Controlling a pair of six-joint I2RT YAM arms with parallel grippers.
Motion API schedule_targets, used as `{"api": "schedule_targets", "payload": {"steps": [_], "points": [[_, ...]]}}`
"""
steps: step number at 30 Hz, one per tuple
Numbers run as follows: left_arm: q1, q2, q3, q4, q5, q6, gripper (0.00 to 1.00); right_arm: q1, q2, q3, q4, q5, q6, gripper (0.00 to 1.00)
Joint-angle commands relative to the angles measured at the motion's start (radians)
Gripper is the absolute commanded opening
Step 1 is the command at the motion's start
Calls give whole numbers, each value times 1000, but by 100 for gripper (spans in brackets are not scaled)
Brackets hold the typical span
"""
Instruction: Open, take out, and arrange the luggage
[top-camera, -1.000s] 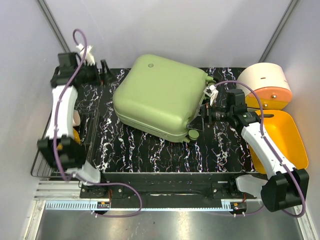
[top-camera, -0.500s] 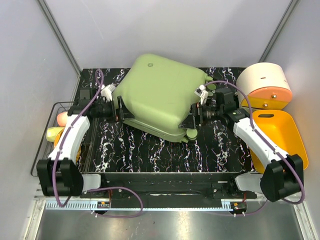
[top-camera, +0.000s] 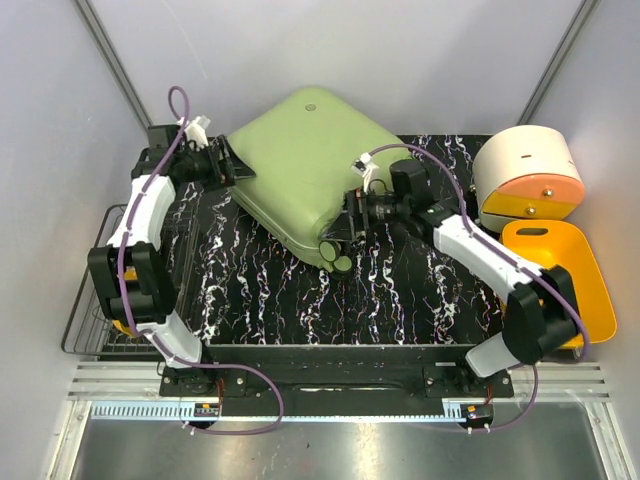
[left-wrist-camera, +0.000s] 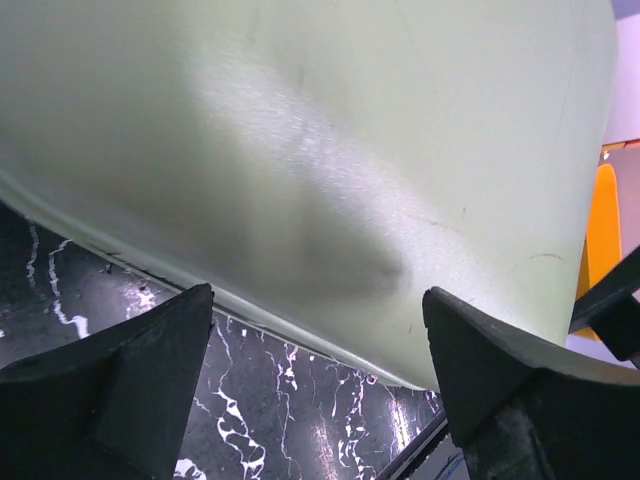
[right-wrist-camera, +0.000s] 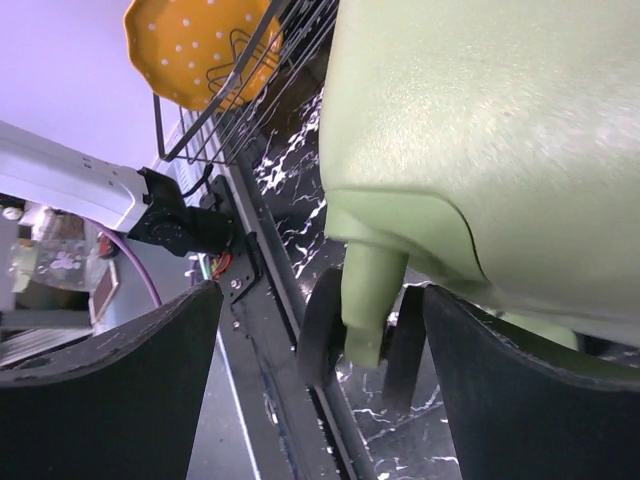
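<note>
luggage (top-camera: 305, 165): shut, lay askew at the table's (top-camera: 400, 290) far edge
left gripper (top-camera: 228, 165): spread, empty, at its left corner
right gripper (top-camera: 348, 215): spread, empty, by the wheels (top-camera: 338, 258)
tip: likely best steadied from both sides before working the seam

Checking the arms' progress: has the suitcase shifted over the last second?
Yes. The luggage has turned and slid left, its wheeled corner now farther from the cream round container.

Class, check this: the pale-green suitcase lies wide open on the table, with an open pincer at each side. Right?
No: the suitcase is shut, as the top external view shows. The left pincer and right pincer are open at each side.
</note>
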Motion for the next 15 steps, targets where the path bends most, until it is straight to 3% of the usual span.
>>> {"api": "schedule_targets", "payload": {"steps": [1,3,7,15], "points": [[58,-16,55,80,75,-37,90,-93,-187,-98,58,37,-91,90],[59,-62,38,83,88,-11,91,-201,-259,-140,40,31,-153,88],[55,-151,9,77,155,61,96,-278,-329,-258,11,146,-341,89],[6,-323,-37,-13,250,212,99,-281,-199,-398,344,178,-362,81]]}}
